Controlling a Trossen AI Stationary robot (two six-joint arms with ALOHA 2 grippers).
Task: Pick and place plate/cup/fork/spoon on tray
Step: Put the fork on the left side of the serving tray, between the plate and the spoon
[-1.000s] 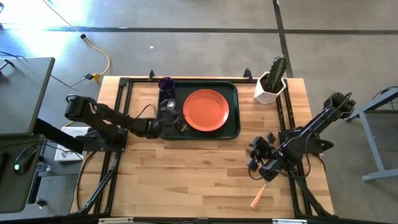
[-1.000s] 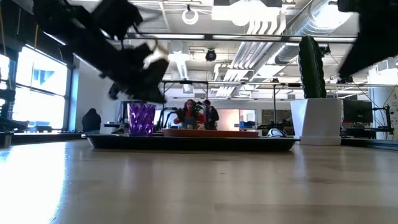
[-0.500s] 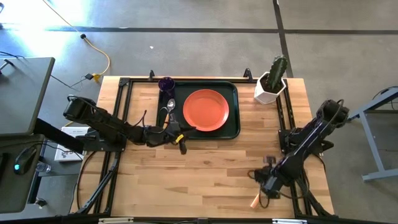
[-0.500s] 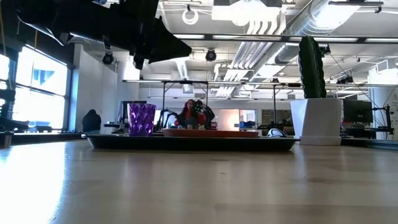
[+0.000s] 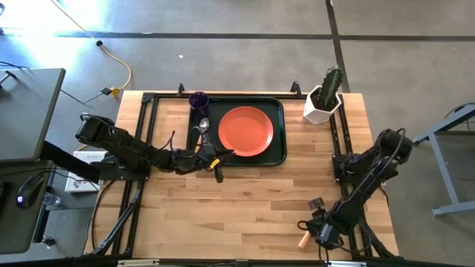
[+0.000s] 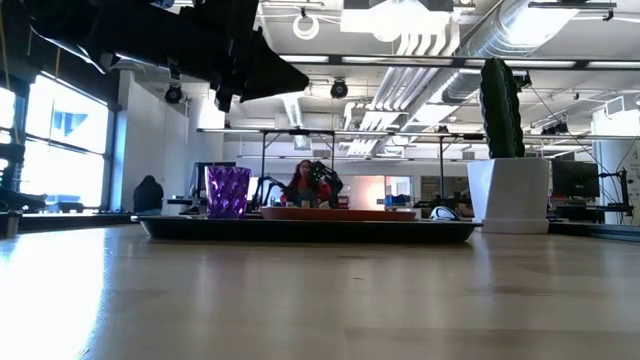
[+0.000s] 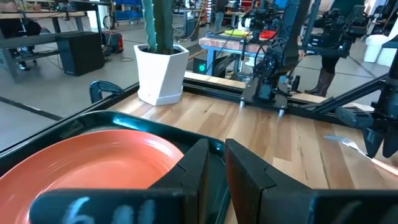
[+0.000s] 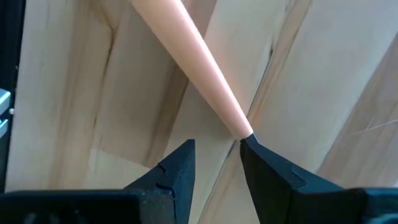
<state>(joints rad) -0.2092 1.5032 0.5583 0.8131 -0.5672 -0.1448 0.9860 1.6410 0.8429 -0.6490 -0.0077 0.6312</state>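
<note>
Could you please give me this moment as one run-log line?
tray: plate, cup, spoon | fork: on table | right gripper: open, at fork | left gripper: above tray's front edge

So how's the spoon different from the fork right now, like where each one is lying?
The spoon lies inside the tray, between the cup and the plate; the fork lies on the bare table near its front edge. The right gripper is down at the fork, fingers open beside its handle, whereas the left gripper hovers over the tray's front edge, clear of the spoon. Both have light wooden handles.
</note>
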